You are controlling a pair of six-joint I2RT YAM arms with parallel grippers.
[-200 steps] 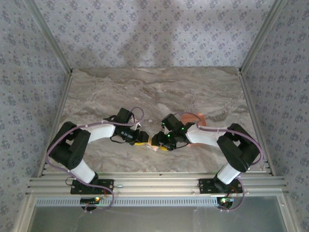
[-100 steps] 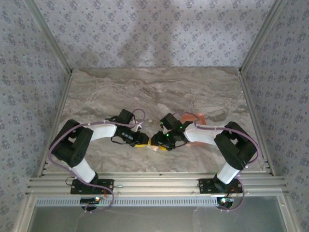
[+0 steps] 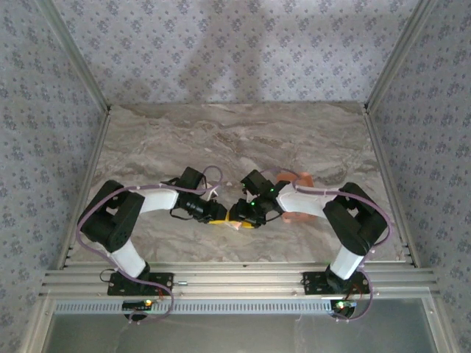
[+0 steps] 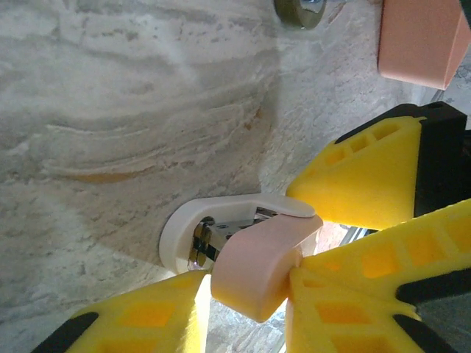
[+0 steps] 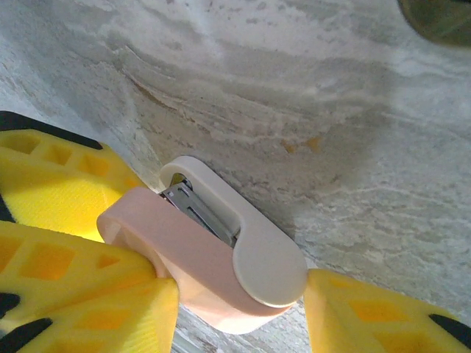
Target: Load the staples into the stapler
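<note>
I have the stapler (image 4: 254, 272) at the near centre of the counter (image 3: 221, 140), equally close to both arms. The left end effector (image 4: 250, 294) is pinched narrow across its pink body. The right end effector (image 5: 241, 298) straddles it half-wide, long axis slantwise between its fingers; I cannot tell whether it grips.

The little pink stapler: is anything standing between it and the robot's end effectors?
Nothing visible does. The stapler lies on the marble table. The left end effector pinches its pink body, and the right end effector has a yellow finger on either side of it, with no other object in between.
</note>
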